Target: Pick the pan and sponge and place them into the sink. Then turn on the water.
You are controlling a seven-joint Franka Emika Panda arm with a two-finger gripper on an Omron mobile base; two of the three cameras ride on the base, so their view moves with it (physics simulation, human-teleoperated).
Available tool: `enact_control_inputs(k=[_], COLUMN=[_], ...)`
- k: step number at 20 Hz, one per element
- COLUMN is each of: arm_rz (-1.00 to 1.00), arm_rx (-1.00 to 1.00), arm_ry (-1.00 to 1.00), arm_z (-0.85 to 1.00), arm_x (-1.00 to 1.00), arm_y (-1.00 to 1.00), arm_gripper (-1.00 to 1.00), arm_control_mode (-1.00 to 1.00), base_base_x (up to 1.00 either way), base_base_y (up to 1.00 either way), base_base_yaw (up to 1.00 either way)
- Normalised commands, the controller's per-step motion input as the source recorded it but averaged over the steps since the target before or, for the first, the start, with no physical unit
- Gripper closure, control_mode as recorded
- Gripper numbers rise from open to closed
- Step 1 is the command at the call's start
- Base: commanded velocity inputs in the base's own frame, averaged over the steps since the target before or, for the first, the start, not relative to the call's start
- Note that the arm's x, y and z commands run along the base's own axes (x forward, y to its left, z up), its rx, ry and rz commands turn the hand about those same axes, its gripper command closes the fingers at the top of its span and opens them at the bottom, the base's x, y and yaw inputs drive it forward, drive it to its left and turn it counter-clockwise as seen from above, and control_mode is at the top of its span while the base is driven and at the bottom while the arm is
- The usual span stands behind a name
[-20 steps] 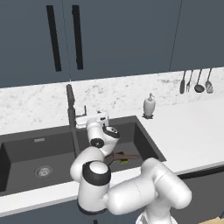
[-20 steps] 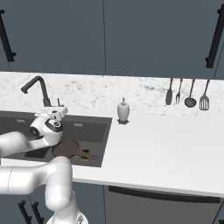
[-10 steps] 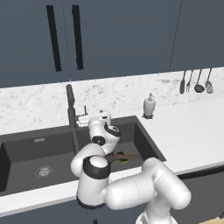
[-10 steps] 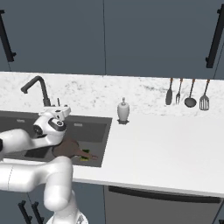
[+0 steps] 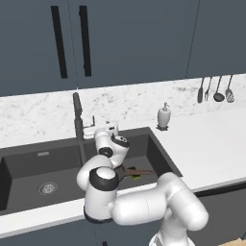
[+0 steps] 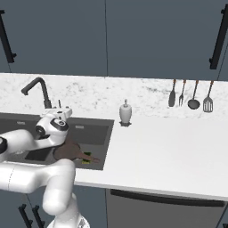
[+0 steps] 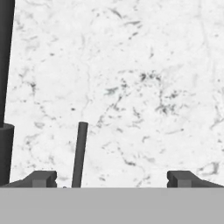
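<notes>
Since a second ago our end effector (image 7: 111, 179) has crept closer to the faucet (image 5: 78, 120), fingers spread with nothing between them. We see the pan (image 6: 67, 150) and sponge (image 6: 90, 159) already lying in the right basin of the sink (image 5: 29, 163). The lever (image 7: 79, 153) stands just inside our left fingertip. We judge the risk is sliding past this thin rod, or bumping the faucet's stem, leaving the water off.

faucet (image 5: 78, 124) lever (image 7: 79, 154) between spread fingers (image 7: 41, 178)
</notes>
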Motion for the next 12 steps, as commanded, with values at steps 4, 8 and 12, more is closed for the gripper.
enact_control_inputs(k=[4,8,12], arm_rz=[0.09,0.1,0.09], arm_rx=[0.0,0.0,0.0], arm_ry=[0.0,0.0,0.0], arm_z=[-0.18,-0.08,-0.08], arm_x=[0.27,0.33,0.33], arm_y=[0.0,0.0,-0.01], arm_gripper=[-1.0,-1.0,-1.0], arm_control_mode=[-1.0,-1.0,-1.0], base_base_x=[0.0,0.0,0.0], base_base_y=[0.0,0.0,0.0], base_base_yaw=[0.0,0.0,0.0])
